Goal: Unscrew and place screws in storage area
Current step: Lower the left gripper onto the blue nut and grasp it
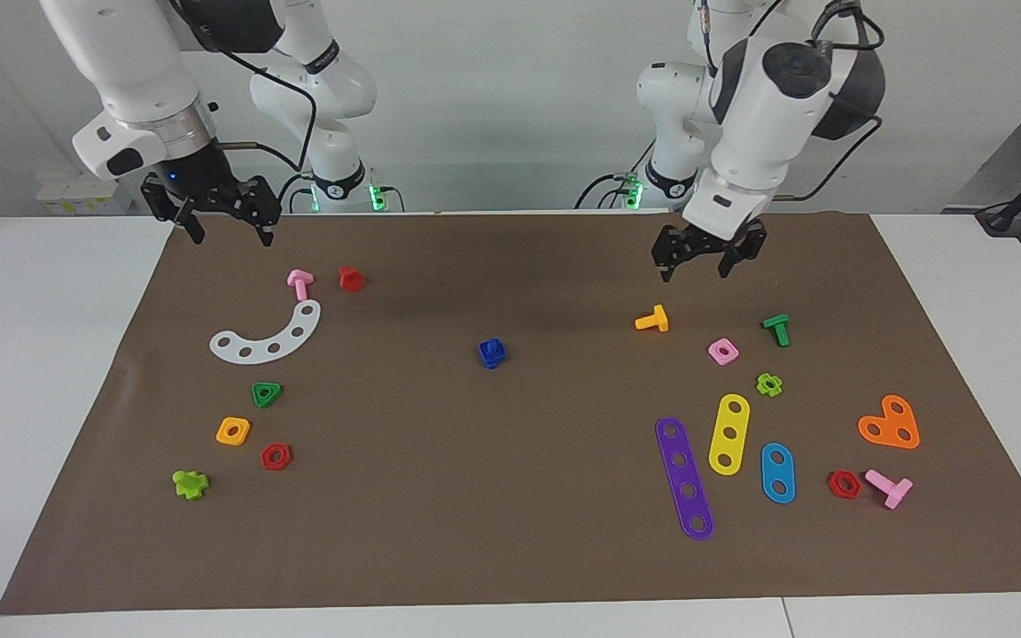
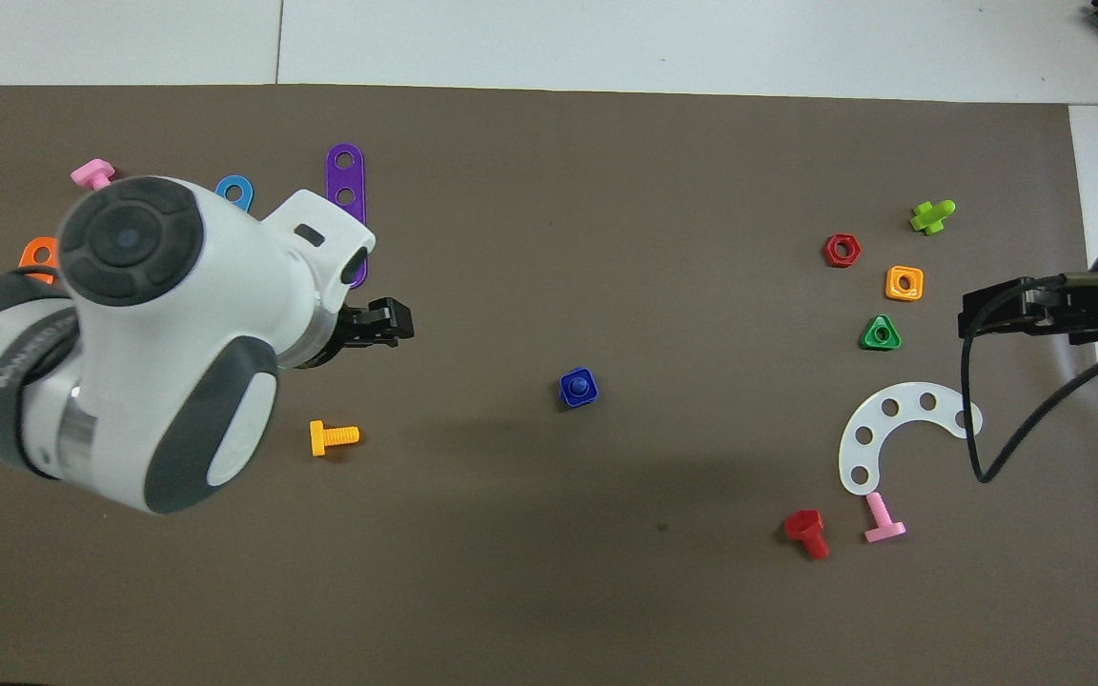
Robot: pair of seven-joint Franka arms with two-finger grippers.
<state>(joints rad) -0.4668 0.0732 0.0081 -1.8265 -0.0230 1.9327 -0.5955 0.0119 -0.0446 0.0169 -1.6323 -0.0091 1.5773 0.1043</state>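
The dark-blue screw (image 1: 494, 345) stands in a dark-blue square nut (image 1: 492, 358) at the middle of the brown mat. Only its stem tip shows above the nut, and its head is hidden. The overhead view shows the stem (image 2: 579, 385) in the nut's (image 2: 567, 394) hole. My left gripper (image 1: 695, 259) hangs open and empty over the mat near an orange bolt (image 1: 652, 320), toward the left arm's end. It also shows in the overhead view (image 2: 389, 322). My right gripper (image 1: 227, 221) hangs open and empty over the mat, toward the right arm's end.
Toward the right arm's end lie a white curved strip (image 1: 269, 337), a red bolt (image 1: 351, 278), and green, orange and red nuts. Toward the left arm's end lie purple (image 1: 684, 477), yellow and blue strips, an orange heart plate (image 1: 890, 424), and green and pink bolts.
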